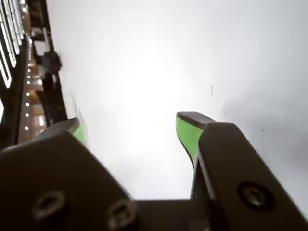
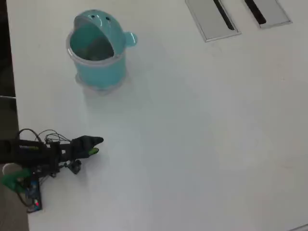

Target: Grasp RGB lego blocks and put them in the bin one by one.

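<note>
White table (image 2: 202, 144): teal bin (image 2: 98, 67), grey panels (image 2: 211, 19)

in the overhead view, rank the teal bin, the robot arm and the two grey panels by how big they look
1. Robot arm, partly cut off at the left edge, so unsure against the bin.
2. Teal bin.
3. Grey panels, both cropped at the top, so unranked.

**Black arm with green details**

The hand (image 1: 130, 130) is made of black plastic parts with flat, angular shapes. Each of its 2 fingers (image 1: 188, 132) has a bright green pad on the inner side. In the wrist view, 3 round dark screws sit in the black body near the bottom edge. In the overhead view the arm (image 2: 43, 151) is black and slim, thin black cables loop above it, and a green part shows at its base.
</note>
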Controlling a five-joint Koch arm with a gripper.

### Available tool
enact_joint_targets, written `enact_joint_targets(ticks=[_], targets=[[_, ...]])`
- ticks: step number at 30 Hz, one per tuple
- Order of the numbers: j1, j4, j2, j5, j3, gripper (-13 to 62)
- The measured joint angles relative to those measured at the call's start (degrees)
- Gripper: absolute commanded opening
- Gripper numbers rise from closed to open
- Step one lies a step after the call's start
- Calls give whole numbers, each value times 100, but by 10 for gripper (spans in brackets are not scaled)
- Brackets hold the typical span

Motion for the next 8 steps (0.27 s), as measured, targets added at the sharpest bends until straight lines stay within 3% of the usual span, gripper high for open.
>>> enact_joint_targets(ticks=[8], targets=[[0, 0, 0, 0, -9, 346]])
